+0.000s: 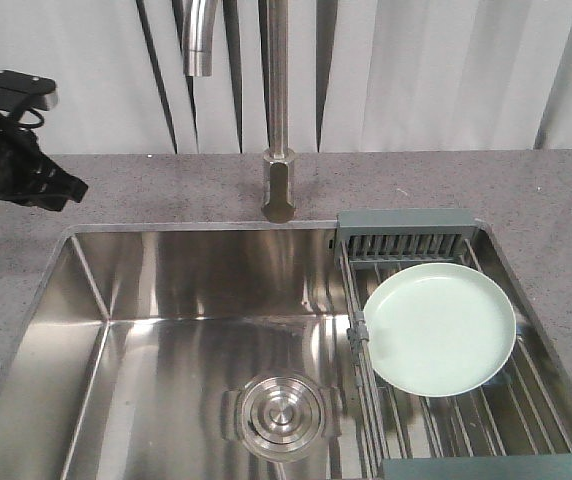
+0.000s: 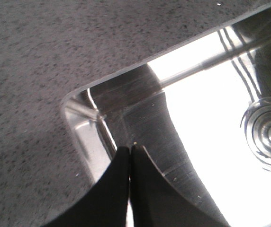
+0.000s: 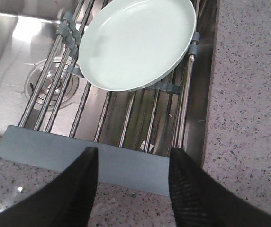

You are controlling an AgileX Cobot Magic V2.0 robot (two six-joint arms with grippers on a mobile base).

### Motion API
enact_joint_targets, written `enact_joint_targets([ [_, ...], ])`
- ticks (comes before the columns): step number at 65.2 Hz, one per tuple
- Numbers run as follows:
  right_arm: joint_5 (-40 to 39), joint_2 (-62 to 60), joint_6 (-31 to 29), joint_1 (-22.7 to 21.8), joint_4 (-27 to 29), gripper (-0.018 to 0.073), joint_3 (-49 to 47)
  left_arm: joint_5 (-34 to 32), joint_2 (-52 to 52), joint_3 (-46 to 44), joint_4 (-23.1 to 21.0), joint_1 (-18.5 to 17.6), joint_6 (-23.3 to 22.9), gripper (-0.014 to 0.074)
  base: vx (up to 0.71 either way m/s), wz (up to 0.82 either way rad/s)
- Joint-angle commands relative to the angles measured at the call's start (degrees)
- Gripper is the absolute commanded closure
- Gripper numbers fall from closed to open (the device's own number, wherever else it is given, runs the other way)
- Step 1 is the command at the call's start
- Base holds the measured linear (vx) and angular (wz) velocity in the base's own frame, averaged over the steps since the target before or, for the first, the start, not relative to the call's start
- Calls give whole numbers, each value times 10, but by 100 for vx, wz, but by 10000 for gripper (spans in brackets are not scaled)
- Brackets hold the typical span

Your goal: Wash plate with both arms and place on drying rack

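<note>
I'm looking at a grey speckled countertop (image 1: 526, 190) under pale curtains, with a steel sink (image 1: 166, 330) sunk into it and a faucet (image 1: 278, 110) rising behind.

Far left, my left gripper (image 2: 130, 152) hangs above the counter by the sink's rear left corner, its fingers pressed together on nothing. The basin between it and the rack is bare down to the drain (image 1: 281, 412), so that arm has plenty of open travel.

To the right, the drying rack (image 1: 406, 228) spans the sink's right end, and the plate (image 1: 439, 327) lies nearly flat on its bars just below the slotted comb piece, its rim close to the rack's left rail.

Farthest right, my right gripper (image 3: 131, 163) hovers over the rack's near end piece with fingers spread and empty, the plate well ahead of it.

My worry is the plate's low, smooth rim: a shallow pinch could let it slide off the bars into the basin. The rack's right rail sits close to the sink wall, so I judge the basin side roomier.
</note>
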Motion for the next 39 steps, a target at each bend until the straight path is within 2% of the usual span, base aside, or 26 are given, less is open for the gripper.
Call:
enact_joint_targets([
  [1, -29, 2, -6, -1, 5, 211, -14, -54, -91, 41, -11, 9, -23, 604, 0, 0],
  [24, -29, 2, -6, -1, 5, 211, -14, -104, -304, 243, -10, 10, -64, 604, 0, 0],
  [39, -29, 2, -6, -1, 5, 211, -14, -102, -436, 345, -10, 10, -81, 604, 0, 0],
])
